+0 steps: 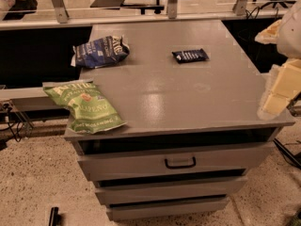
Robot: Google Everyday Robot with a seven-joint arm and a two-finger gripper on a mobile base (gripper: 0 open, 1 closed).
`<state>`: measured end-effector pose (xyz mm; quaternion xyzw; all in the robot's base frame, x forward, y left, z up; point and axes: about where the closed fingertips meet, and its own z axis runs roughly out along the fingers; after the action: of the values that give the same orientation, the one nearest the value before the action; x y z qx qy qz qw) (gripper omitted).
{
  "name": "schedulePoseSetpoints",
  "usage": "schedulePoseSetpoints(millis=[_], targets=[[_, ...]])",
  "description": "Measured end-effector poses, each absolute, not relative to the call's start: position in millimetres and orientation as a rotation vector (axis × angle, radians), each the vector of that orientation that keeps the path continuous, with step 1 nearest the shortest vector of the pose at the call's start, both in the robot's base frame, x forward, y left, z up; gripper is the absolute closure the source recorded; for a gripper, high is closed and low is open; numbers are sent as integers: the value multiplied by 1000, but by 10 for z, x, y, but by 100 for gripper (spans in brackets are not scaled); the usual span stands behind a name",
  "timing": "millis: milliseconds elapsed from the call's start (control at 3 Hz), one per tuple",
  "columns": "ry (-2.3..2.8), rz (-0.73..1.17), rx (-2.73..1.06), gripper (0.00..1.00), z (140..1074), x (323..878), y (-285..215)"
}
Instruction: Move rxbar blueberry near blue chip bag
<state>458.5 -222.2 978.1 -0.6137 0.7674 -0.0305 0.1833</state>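
Note:
The rxbar blueberry, a small flat navy wrapper with white lettering, lies on the grey cabinet top toward the back right. The blue chip bag, dark blue and wrinkly, lies at the back left, well apart from the bar. My gripper shows as a blurred cream shape at the right edge of the view, over the cabinet's right front corner. It is to the right of the bar and nearer the front, and holds nothing that I can see.
A bright green chip bag lies at the front left corner, overhanging the edge. The cabinet has drawers below, the top one with a black handle. Rails and a chair stand behind the cabinet.

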Motion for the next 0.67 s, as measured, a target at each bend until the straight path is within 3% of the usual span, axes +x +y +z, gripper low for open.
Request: schedulePoseSetpoints(millis=[667], targets=[[1982,-41,-1725,0,9871,5305,-2301]])
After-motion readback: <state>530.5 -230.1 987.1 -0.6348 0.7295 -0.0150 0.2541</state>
